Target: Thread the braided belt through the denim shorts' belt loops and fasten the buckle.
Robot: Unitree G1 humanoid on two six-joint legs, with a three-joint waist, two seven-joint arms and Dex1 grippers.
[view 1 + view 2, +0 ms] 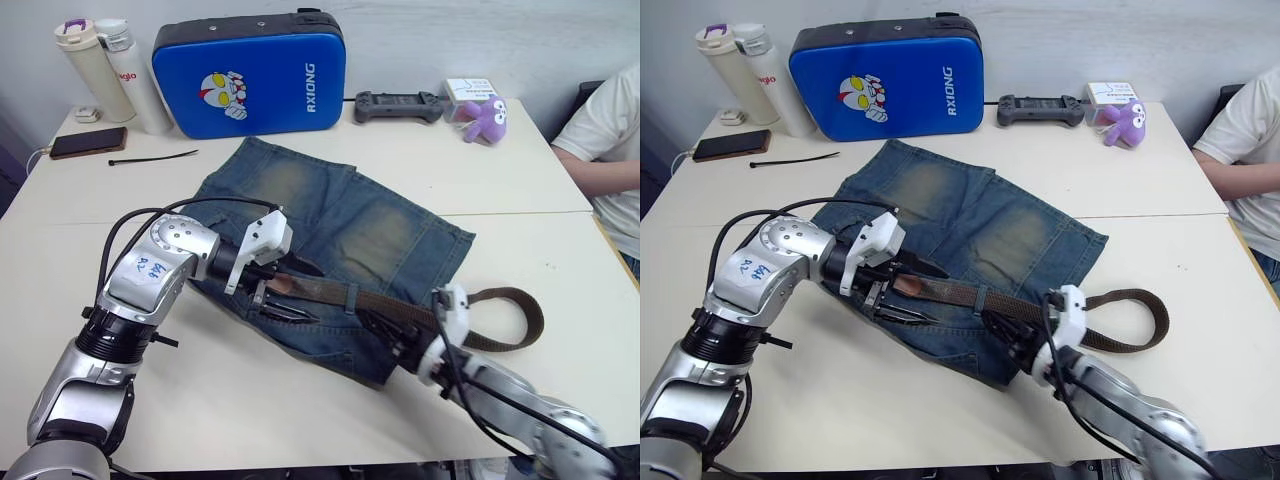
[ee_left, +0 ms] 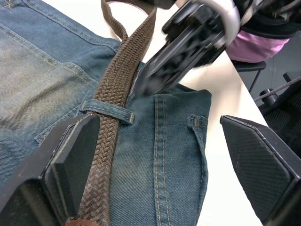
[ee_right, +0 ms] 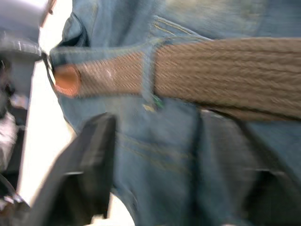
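Left wrist view: left gripper (image 2: 155,174) spread wide, straddling braided belt (image 2: 110,117) under belt loop (image 2: 106,109).

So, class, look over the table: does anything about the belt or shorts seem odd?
The braided belt runs under one belt loop on the denim shorts, but its far end curls in a loose loop on the bare table beyond the shorts. No buckle can be seen.

Left hand (image 2: 155,165) spread wide and right hand (image 3: 155,179) still opening
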